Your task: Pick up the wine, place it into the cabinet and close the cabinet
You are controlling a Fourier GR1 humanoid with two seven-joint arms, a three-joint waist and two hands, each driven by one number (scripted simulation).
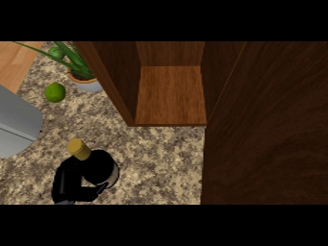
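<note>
One robot hand (81, 181) is seen, the left, curled round the wine (88, 163) below its gold cap. Glass is judged heavy, slippery and fragile, so the body is best gripped.

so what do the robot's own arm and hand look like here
Only one hand shows, at the lower left of the head view: glossy black all over, with rounded, bulky fingers. A sliver of grey forearm shows at the bottom edge. No cables, markings or sleeve are visible. The other hand is out of view.

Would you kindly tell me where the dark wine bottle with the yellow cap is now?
In the head view, the dark wine bottle with the yellow cap is lower left on the speckled counter, in the left hand.
</note>
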